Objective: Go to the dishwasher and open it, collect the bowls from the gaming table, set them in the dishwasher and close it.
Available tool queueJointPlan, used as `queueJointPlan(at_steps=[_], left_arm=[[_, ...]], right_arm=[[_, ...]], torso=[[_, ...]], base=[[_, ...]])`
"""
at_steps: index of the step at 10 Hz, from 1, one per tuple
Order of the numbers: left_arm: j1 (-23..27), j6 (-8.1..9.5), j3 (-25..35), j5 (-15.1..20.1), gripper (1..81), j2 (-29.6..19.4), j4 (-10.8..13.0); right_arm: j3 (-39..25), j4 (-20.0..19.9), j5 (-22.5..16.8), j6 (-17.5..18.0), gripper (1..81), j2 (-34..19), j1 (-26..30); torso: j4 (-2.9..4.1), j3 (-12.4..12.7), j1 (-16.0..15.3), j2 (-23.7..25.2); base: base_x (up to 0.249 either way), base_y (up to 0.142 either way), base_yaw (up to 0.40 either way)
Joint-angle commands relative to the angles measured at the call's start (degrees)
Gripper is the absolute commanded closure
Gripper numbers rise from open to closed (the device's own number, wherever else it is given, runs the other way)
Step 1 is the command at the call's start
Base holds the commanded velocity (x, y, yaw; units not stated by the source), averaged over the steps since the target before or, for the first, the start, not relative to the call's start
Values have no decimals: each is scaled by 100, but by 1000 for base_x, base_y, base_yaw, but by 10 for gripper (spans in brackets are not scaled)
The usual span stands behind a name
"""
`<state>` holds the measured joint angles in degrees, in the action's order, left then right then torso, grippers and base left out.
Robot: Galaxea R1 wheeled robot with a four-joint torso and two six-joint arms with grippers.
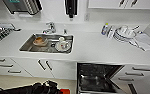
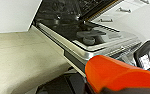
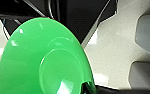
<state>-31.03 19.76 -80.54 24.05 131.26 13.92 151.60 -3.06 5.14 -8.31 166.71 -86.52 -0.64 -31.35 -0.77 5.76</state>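
Right up against your right wrist camera sits a green bowl [image 3: 44,62], its underside and round foot facing the lens; you cannot tell from it how that claw's fingers stand. Your left wrist camera has an orange bowl [image 2: 121,75] close in front, and there too the claw's state cannot be told. Beyond the orange bowl, the dishwasher [image 2: 86,40] stands open, its door dropped flat, with the steel edge nearest you and the dark inner panel facing up. From the head camera you see the dishwasher [image 1: 97,77] under the countertop's [image 1: 96,48] front edge, right of the white cabinet doors [image 1: 44,66], its dark cavity exposed. On the countertop, the sink [image 1: 47,43] holds some dishes, with the tap [image 1: 50,27] at its back edge. Stacked plates [image 1: 123,33] rest near the back right corner beside a cloth [image 1: 144,41].
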Motion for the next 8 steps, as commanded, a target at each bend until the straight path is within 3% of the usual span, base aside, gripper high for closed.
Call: queueJointPlan(at_steps=[1, 3, 5, 7, 8], left_arm=[[1462, 827, 118, 1470, 811, 840, 189], [1822, 985, -83, 1594, 811, 1454, 251], [1903, 1109, -445, 1462, 811, 2019, 366], [1868, 1100, -717, 689, 811, 2450, 401], [1876, 1100, -935, 504, 811, 2737, 410]], right_arm=[[0, -28, -453, 5, 811, -56, -108], [26, -28, -444, 14, 811, -74, -108], [9, -28, -444, 5, 811, -65, -72], [-9, -28, -444, 5, 811, -65, -46], [-9, -37, -444, 6, 811, -74, -37]], torso=[[0, 0, 0, 0], [0, -2, 0, 0], [0, -6, 0, -2], [0, -9, -2, -5], [0, -9, -2, -5]], base=[[0, 0, 0], [0, 0, 0], [0, 0, 0], [0, 0, 0], [0, 0, 0]])
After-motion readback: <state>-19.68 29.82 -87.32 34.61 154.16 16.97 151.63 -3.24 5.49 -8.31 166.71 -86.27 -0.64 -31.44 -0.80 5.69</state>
